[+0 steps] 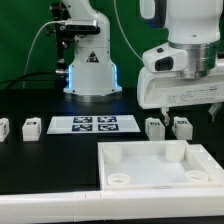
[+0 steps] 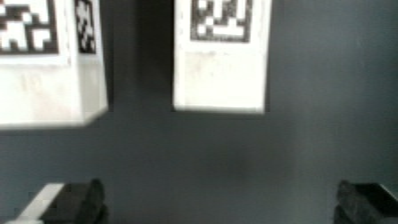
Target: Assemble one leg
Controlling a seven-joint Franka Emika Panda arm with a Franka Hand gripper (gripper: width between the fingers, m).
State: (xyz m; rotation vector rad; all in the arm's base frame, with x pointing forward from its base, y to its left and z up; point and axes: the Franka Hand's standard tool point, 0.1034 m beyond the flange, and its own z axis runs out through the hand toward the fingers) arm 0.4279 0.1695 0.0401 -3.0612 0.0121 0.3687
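Observation:
Two white legs with black-and-white tags stand side by side on the dark table, one (image 1: 155, 127) to the exterior view's left of the other (image 1: 181, 126). My gripper (image 1: 170, 112) hovers just above them, open and empty. In the wrist view both legs show, one (image 2: 222, 55) near the middle and one (image 2: 45, 70) at the edge. My gripper (image 2: 222, 203) is spread wide, with dark fingertips (image 2: 71, 202) at the frame's corners, and nothing is between them. Two more legs (image 1: 31, 127) (image 1: 3, 128) stand at the exterior view's far left.
The large white tray-shaped part (image 1: 120, 160) with round corner sockets lies in front of the two legs. The marker board (image 1: 93, 124) lies flat in the middle of the table. The arm's lit base (image 1: 92, 70) stands behind it.

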